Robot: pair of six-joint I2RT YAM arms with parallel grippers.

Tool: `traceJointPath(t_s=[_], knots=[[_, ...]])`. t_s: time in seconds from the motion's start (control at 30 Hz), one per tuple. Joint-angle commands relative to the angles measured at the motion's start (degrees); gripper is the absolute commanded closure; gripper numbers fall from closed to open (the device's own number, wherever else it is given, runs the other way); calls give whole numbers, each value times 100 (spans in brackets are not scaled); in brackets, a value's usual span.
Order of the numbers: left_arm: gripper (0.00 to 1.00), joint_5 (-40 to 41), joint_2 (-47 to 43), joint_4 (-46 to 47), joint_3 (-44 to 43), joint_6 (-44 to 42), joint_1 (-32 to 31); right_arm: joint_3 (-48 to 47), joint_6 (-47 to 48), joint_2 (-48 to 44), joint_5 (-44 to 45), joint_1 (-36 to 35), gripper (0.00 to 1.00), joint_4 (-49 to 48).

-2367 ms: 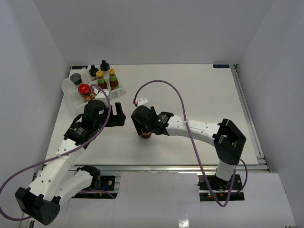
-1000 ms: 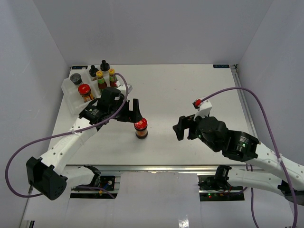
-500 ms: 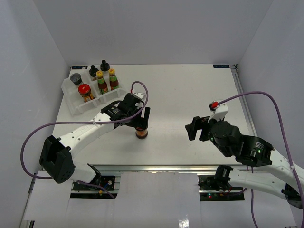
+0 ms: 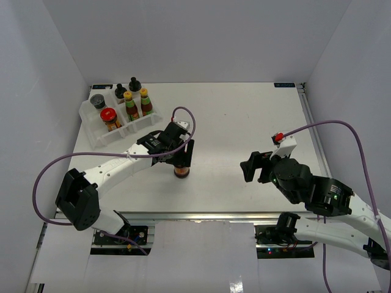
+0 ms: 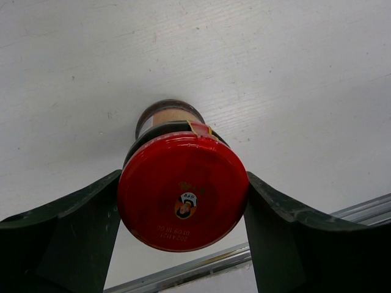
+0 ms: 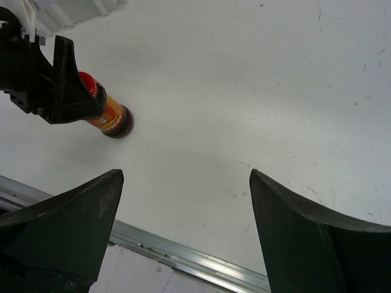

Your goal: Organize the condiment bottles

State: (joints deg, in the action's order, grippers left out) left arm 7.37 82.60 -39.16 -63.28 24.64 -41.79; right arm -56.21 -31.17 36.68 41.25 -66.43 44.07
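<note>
Left pincer (image 4: 181,155) reached out over the middle of the surface (image 4: 244,116), down over a red-lidded jar (image 4: 181,171). Wrist view: both fingers sat against opposite sides of the red lid, no gap seen either side, so pincer clamped on the lid. Jar upright, base on the surface, amber contents, label on the body. It stood alone near the front-centre, well apart from the clear tray (image 4: 91,133)

Tray sat at the far left corner of the surface, angled. In it: second red-lidded jar (image 4: 109,116) in a near compartment, dark-lidded jar (image 4: 98,101) just behind it toward the left wall, two yellow-capped bottles (image 4: 128,101) side by side to the right, two black-capped shakers (image 4: 134,84) behind those. All upright

Right pincer (image 4: 248,167) hung over the right-front part of the surface, fingers wide apart, nothing between them, pointing toward the centre jar but well apart from it. Its wrist view showed bare surface between the fingers, with the jar and the left pincer's finger at upper left

Purple cables looped from both arms
</note>
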Motion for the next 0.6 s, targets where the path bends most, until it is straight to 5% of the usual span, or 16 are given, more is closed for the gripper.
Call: traceJointPath(t_s=[0.0,0.57], knots=[[19,291,54,-145,-123,146,-75,31,-109,-99,181,-10,10,-57],[16,792,386,-488,-105,445,-198,119,-170,-507,227,-10,10,84]])
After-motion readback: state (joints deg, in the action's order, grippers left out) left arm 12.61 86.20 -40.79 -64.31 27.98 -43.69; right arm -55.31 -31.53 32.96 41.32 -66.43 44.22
